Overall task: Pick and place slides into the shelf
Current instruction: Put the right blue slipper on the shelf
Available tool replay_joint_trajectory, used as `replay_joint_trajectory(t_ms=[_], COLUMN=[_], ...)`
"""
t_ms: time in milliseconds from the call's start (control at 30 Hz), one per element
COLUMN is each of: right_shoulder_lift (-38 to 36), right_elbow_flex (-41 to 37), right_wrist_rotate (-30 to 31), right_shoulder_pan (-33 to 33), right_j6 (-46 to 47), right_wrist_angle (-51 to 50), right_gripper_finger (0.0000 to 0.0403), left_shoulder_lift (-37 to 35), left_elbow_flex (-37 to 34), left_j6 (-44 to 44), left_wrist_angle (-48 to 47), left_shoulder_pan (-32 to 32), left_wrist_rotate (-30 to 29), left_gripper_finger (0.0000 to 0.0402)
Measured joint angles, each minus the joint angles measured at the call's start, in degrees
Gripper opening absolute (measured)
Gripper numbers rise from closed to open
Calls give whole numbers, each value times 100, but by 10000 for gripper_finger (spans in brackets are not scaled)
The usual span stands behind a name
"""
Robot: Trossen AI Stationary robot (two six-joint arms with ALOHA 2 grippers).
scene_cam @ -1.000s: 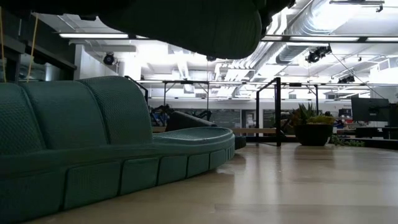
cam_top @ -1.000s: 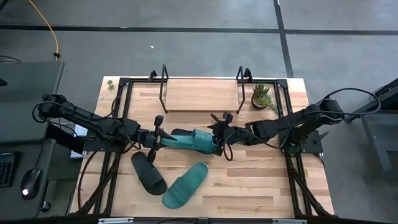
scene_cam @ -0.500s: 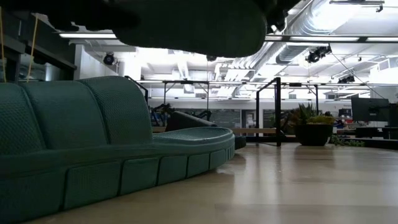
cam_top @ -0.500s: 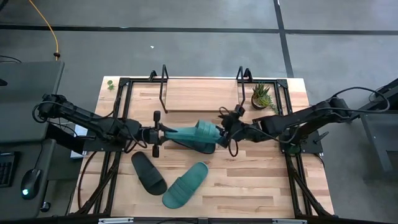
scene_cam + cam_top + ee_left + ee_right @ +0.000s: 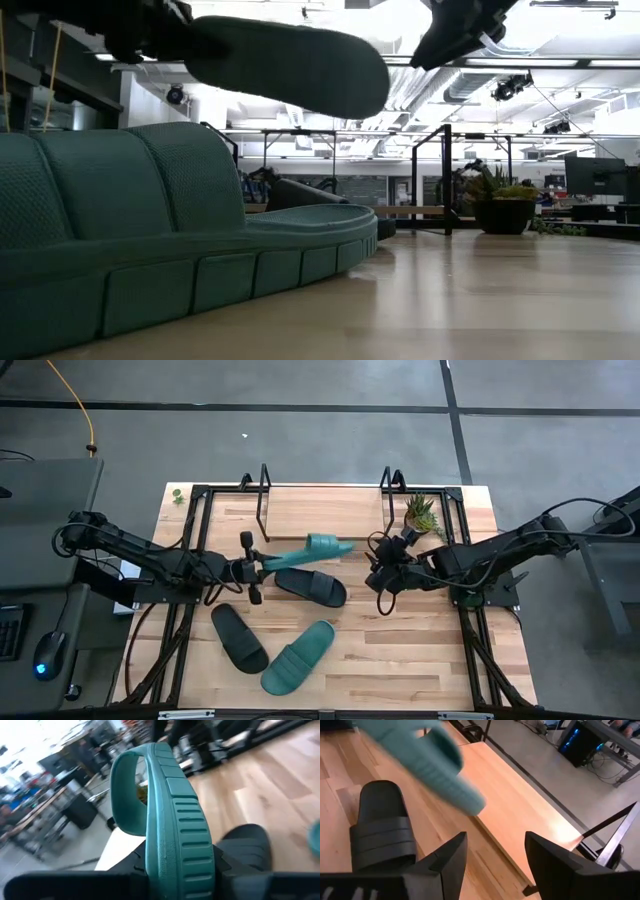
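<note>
Left gripper [image 5: 252, 568] clamps the teal slide [image 5: 305, 549] by its heel, toe pointing right along the front edge of the shelf [image 5: 325, 512] at upper centre. Right gripper [image 5: 379, 573], jaws wide and empty, hangs centre-right.

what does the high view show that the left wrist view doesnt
Only the high view shows the whole layout: the shelf at the table's far edge, a potted plant beside it, a second teal slide and a second black slide lying near the front, and the right gripper, open and empty, apart from the slides.

Only the left wrist view shows the ridged sole edge and arched strap of the held teal slide up close.

Both show the left gripper shut on that teal slide, and a black slide lying on the table below it.
</note>
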Motion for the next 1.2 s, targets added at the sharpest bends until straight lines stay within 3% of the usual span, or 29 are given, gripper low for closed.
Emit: replay_joint_trajectory(t_ms=[167,367,567,867,1067,1200], right_shoulder_lift=[5,7,-75,-531,-743,-823], right_elbow_flex=[26,35,35,39,44,44], right_wrist_rotate=[-3,-34,-20,216,691,933], right_shoulder_pan=[0,0,25,370,802,1017], right_j6=[-1,-2,62,567,706,796], right_wrist_angle=[-2,-119,-419,-941,-1069,-1113], right_gripper_finger=[190,190,190,190,190,190], left_shoulder_lift=[388,1506,2636,3672,4181,4395], left_elbow_flex=[445,1174,1985,3142,3766,4017], left_j6=[-252,-270,-267,152,539,638], left_wrist_angle=[-287,-797,-1411,-1405,-1587,-1562], left_shoulder_pan=[0,-4,7,136,473,721], left_wrist_rotate=[-486,-1356,-2427,-2635,-3156,-2869], left_gripper_finger=[56,79,68,75,70,70])
